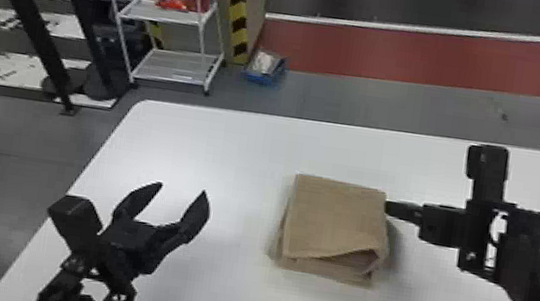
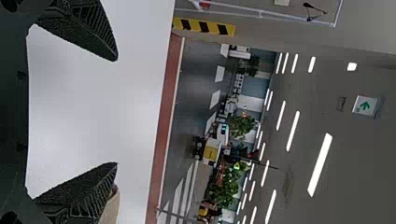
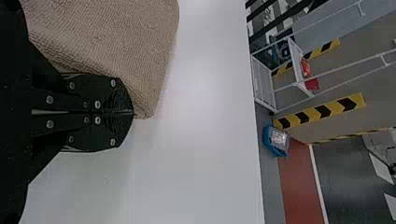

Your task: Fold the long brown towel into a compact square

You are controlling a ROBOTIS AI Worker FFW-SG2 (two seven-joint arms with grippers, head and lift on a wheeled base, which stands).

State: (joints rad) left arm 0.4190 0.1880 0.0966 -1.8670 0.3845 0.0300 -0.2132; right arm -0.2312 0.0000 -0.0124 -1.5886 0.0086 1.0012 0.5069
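Note:
The brown towel (image 1: 334,222) lies on the white table as a folded, roughly square stack, its layers gaping at the near right corner. My right gripper (image 1: 388,208) is at the upper part of its right edge. In the right wrist view that gripper (image 3: 133,112) has its fingers closed together, tips against the towel (image 3: 116,42) along its side, no cloth visible between them. To the left of the towel, my left gripper (image 1: 182,190) stands open and apart from it. The left wrist view shows this gripper (image 2: 116,112) with nothing between its fingers and a bit of towel (image 2: 111,207) beyond one finger.
The white table (image 1: 234,142) extends around the towel, with its left edge under the left arm. Past its far edge, a white wire shelf (image 1: 175,66) and a blue bin (image 1: 263,76) stand on the floor.

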